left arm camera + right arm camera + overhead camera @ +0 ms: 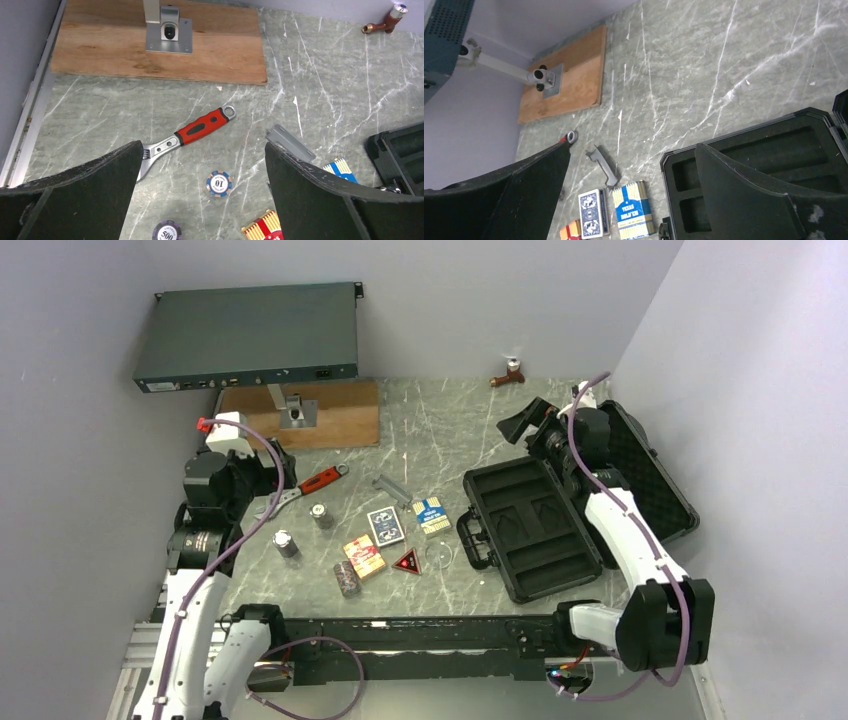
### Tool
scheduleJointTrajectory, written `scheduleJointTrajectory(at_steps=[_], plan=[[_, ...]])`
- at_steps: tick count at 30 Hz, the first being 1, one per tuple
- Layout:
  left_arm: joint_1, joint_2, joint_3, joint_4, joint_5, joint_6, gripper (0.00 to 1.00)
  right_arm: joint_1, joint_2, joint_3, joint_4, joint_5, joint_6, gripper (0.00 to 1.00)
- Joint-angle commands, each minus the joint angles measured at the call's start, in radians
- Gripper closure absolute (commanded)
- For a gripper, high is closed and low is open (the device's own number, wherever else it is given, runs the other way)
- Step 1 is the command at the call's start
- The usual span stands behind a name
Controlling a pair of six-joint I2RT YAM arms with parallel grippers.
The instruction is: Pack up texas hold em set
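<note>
Jaws apart on left pincer [202,150] and right pincer [633,150]; blue-backed card deck [386,525] and blue-edged "10" chip stack [219,183] sit loose on grey marble bench [440,430] left of open black foam-lined case [530,525]; suggest centring left pincer over stack, descending square.

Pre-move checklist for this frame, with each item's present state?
1. Case open, visible slots bare: ok.
2. Left gripper open, empty: ok.
3. Right gripper open, empty: ok.
4. 10 chip apart from wrench: ok.
5. Blue box lying flat near case: ok.
6. Whole set on the table: cannot tell.
</note>
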Motion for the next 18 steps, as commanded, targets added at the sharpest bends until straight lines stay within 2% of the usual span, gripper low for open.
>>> scheduleJointTrajectory(at_steps=[1,5,10,14,18], plan=[[-0.025,-0.009,0.003,0.022,-0.026,0.020,0.01,0.038,0.051,0.073,-0.032,0.032,0.037,0.00],[-0.037,-0.008,0.013,0.006,-0.015,0.034,0.01,0.185,0.051,0.154,-0.152,0.182,-0.074,0.00],[-0.052,-0.004,0.017,-0.003,0.053,0.066,0.01,0.260,0.047,0.192,-0.195,0.181,-0.128,0.00],[-0.076,0.025,0.028,-0.016,0.116,0.082,0.01,0.362,0.051,0.238,-0.248,0.255,-0.201,0.00],[-0.116,0.054,0.035,-0.029,0.120,0.097,0.04,0.450,0.063,0.283,-0.320,0.293,-0.257,0.00]])
